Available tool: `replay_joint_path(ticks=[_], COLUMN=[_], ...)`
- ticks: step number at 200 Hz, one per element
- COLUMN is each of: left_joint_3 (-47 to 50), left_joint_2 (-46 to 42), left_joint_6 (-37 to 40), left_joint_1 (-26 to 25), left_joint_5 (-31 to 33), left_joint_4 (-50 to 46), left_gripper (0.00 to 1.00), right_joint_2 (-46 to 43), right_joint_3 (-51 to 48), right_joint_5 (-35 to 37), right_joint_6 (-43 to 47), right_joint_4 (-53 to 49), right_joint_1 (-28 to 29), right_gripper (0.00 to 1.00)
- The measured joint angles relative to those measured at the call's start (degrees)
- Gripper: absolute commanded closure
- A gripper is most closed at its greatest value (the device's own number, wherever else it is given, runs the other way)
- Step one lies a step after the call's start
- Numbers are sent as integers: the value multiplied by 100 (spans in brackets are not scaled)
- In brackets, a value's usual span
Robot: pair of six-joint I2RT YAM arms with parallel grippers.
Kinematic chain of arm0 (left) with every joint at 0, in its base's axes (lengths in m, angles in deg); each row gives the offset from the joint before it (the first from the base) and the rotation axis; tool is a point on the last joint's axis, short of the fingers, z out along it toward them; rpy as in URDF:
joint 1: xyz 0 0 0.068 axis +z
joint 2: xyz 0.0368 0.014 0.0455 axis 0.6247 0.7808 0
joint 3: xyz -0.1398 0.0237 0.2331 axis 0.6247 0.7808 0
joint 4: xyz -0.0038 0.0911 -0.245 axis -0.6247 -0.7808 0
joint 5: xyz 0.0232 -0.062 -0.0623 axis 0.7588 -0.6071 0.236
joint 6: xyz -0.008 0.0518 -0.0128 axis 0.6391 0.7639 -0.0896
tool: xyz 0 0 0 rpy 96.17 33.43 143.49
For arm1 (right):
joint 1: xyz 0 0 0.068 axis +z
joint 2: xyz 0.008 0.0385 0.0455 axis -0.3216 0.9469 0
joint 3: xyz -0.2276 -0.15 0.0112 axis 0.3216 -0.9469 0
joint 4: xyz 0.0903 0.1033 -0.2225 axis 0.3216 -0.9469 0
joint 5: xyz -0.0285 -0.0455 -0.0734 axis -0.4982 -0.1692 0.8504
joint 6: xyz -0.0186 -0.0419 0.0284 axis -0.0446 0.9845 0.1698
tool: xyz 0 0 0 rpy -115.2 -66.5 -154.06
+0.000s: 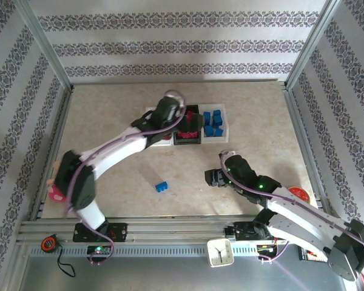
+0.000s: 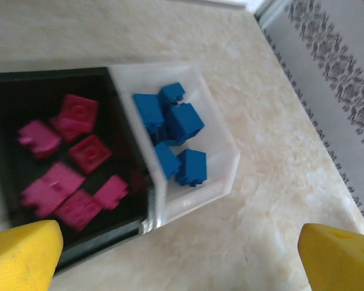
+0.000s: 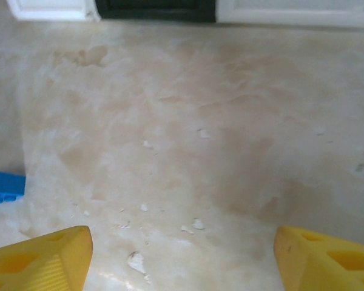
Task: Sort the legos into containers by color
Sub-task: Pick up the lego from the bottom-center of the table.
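The containers stand in a row at mid-table: a left white bin (image 1: 150,113) mostly under my left arm, a black middle bin (image 1: 187,142) and a right white bin (image 1: 225,125). Several magenta legos (image 2: 67,163) lie in the black bin (image 2: 103,239). Several blue legos (image 2: 176,130) lie in the right white bin (image 2: 230,170). My left gripper (image 1: 192,125) (image 2: 182,260) hovers over the bins, open and empty. One blue lego (image 1: 162,186) (image 3: 3,187) lies on the table. My right gripper (image 1: 213,177) (image 3: 182,260) hangs open over bare table to its right, empty.
A pink plush doll (image 1: 54,193) sits at the left edge by my left arm. A white clock (image 1: 220,253) and an orange tape measure (image 1: 48,244) rest on the front rail. A red object (image 1: 299,194) lies at the right edge. Metal frame rails border the table.
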Motion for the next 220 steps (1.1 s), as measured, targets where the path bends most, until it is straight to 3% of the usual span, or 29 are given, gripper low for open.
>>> replay_joint_path(ticks=[29, 58, 114, 168, 220], left_joint_3=[2081, 3626, 4610, 4878, 5001], left_joint_2=[-1963, -3711, -6441, -7259, -7259], left_joint_6=[-179, -442, -931, -1246, -1375], left_joint_1=[111, 111, 111, 111, 111], left_joint_5=[404, 824, 1493, 1794, 1812], left_joint_4=[293, -66, -1471, -2275, -2376], left_gripper=[0, 0, 0, 0, 0], right_joint_2=[826, 1845, 3788, 4979, 5543], right_joint_3=[59, 387, 1591, 2457, 2848], right_joint_5=[-42, -76, -101, 302, 782], right_joint_6=[-57, -83, -96, -225, -393], right_joint_4=[461, 953, 1602, 1790, 1692], right_joint_1=[435, 925, 2039, 2463, 2647], right_gripper=[21, 21, 20, 15, 31])
